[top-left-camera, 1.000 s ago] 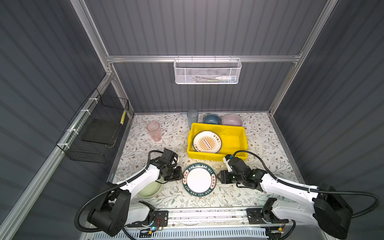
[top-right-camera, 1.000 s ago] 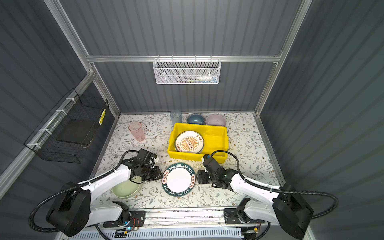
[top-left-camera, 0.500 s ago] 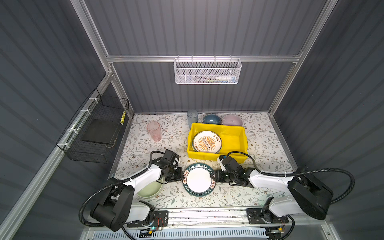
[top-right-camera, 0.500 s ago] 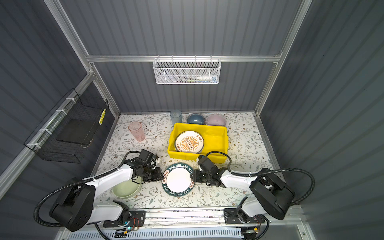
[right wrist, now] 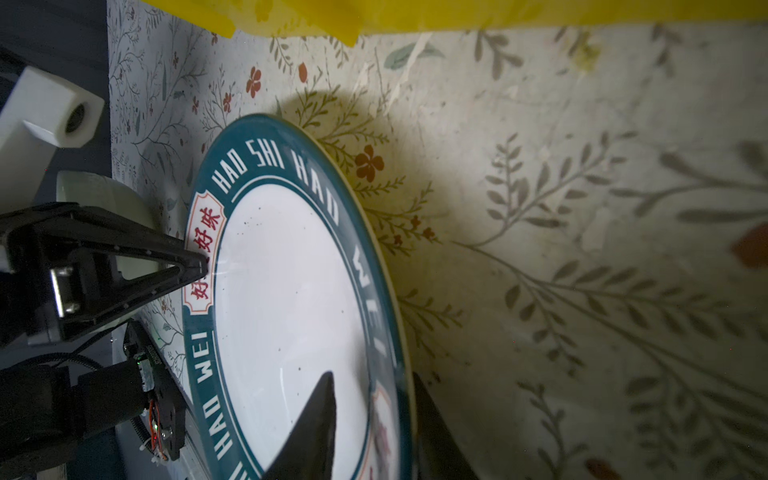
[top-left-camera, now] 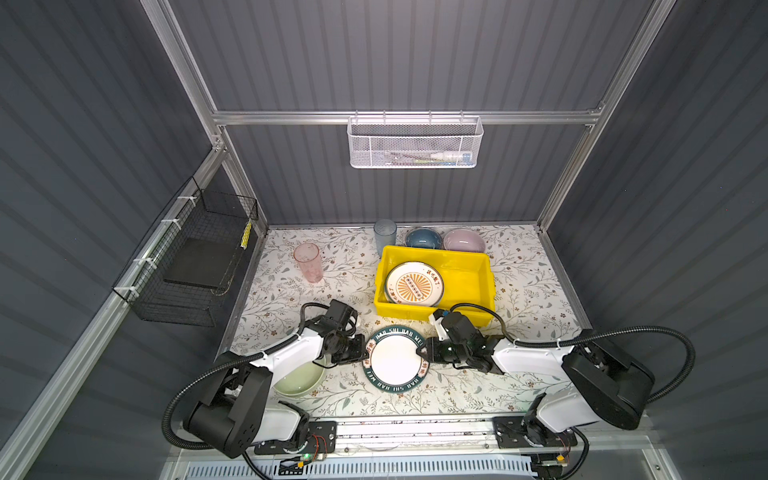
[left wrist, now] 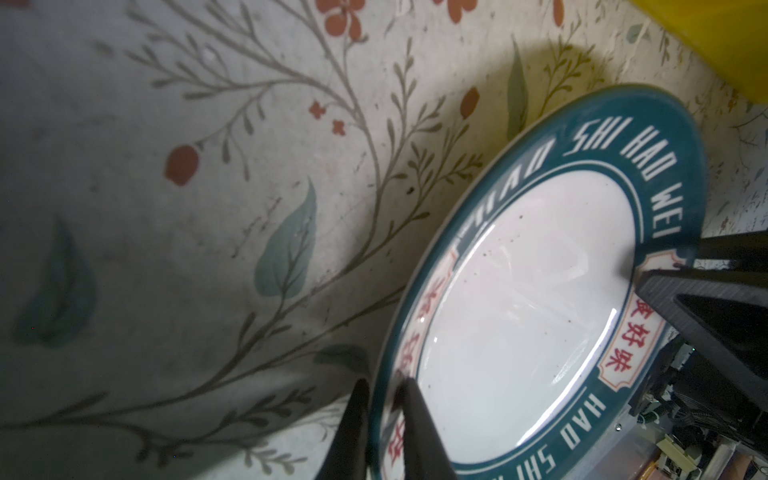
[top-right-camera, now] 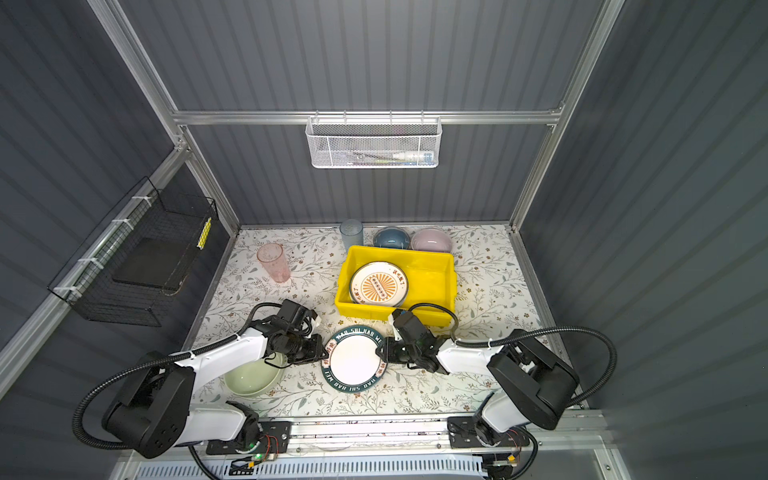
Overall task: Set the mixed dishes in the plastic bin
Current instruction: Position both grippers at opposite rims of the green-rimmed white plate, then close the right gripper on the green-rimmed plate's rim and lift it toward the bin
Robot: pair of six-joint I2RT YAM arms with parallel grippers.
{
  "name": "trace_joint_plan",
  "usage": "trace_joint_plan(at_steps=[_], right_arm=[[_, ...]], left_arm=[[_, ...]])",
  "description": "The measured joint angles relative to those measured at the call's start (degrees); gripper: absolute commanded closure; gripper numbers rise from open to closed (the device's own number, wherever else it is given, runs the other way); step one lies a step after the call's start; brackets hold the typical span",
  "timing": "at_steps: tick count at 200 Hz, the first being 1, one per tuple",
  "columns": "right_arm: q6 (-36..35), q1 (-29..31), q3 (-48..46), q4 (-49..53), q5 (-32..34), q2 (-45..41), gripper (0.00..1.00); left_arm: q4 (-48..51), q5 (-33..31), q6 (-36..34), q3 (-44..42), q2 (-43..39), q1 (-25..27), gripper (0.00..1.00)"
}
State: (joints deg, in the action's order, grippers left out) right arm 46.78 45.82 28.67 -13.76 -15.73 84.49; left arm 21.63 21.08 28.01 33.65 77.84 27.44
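Your left claw was pinched on the left rim of the green-lettered plate, with its fingers either side of the edge. The plate sat on the floral mat between both claws. Your right claw straddled the opposite rim, can't tell if clamped. The yellow bin stood just behind the plate, holding a sunburst plate.

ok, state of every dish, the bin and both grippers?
Bin: holds one plate.
Orange plate: flat inside it.
Green plate: on table, outside bin.
Left gripper: shut on green plate's rim.
Right gripper: straddles opposite rim, grip unclear.
Green bowl: upright.
Blue bowl: upright.
Lilac bowl: upright.
Pink cup: upright.
Blue cup: upright.
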Motion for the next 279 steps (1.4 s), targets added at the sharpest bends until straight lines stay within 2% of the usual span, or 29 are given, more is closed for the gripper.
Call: trace_joint_plan(at_steps=[84,156,212,279], right_arm=[[1.05,0.09,-0.09,0.63,0.31,-4.85,0.91],[0.98,0.09,-0.07,6.67,2.01,-9.22,0.95],[-1.86,0.09,3.10,18.62,4.72,-18.03,0.95],[-5.35,-0.55,10.62,32.37,10.47,-26.91,0.96]], left_arm=[[-0.26,-2.82,1.18,-0.55,-0.92,0.00,0.73],[4.96,-6.19,1.16,2.78,-5.46,0.00,0.61],[10.56,-11.61,-0.39,11.69,-5.75,0.00,0.55],[11.82,-13.20,-2.47,20.83,0.85,0.00,0.54]])
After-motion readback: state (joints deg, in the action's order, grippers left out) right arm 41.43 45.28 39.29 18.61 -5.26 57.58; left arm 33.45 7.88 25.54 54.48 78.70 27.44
